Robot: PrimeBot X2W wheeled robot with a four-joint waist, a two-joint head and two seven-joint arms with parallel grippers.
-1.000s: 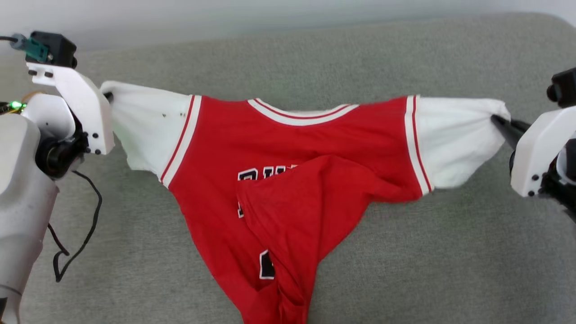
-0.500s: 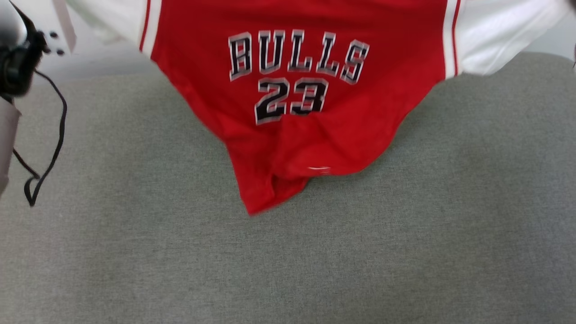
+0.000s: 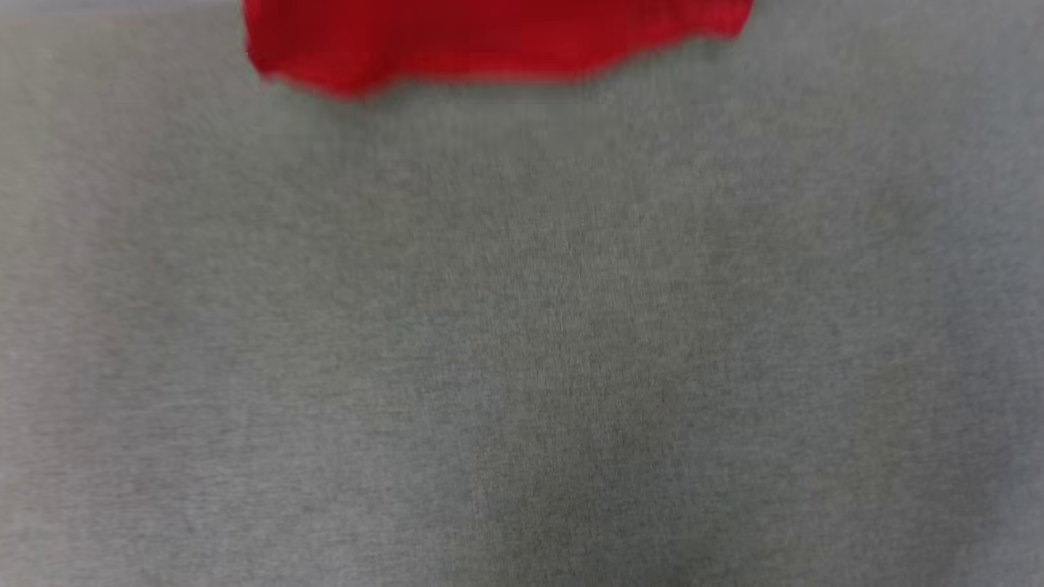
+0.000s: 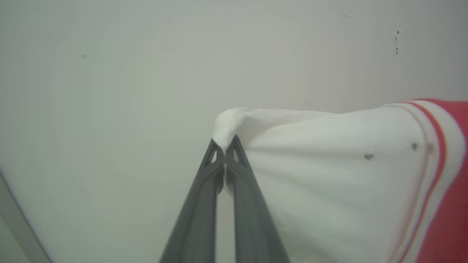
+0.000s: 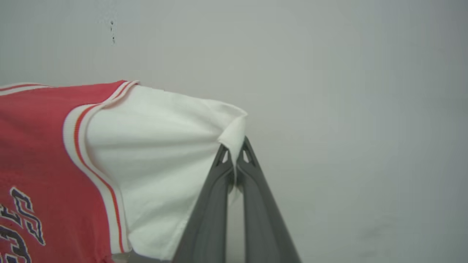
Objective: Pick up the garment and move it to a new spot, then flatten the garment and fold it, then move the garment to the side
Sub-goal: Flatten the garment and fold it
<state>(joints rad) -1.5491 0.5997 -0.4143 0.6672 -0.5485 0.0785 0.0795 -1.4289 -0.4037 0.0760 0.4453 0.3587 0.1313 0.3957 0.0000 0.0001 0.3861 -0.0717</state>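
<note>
Surface: the grey upholstered surface (image 3: 522,342) spreads across the head view, blurred, with bare room below the shirt.
Wall: a pale wall (image 4: 109,73) stands behind both sleeves in the wrist views.
Garment: the garment (image 3: 489,37), a red jersey, hangs in the air between the two arms. Its hem (image 3: 342,81) shows at the top of the head view. The blur hides whether it brushes the surface.
Sleeves: the white left sleeve (image 4: 329,182) and right sleeve (image 5: 153,146) are drawn outward, with creases running to the pinch points.
Lettering: the black, white-outlined lettering (image 5: 18,223) faces the right wrist camera.
Left gripper: the left gripper (image 4: 226,149) is clamped on the outer tip of the left sleeve, with a small tuft of cloth above its fingertips.
Right gripper: the right gripper (image 5: 236,153) is clamped on the cuff corner of the right sleeve.
Specks: a few dark specks (image 4: 368,156) mark the left sleeve.
Step in hand: probably carrying the spread shirt to its new spot, ready to lay it flat.
Doing it well:
- Hold both arms level and evenly apart.
- Let the hem land first, then draw the sleeves along so the body rolls down without tucking under.
- Both pinches are shallow, so too much stretch could pull a cuff free.
</note>
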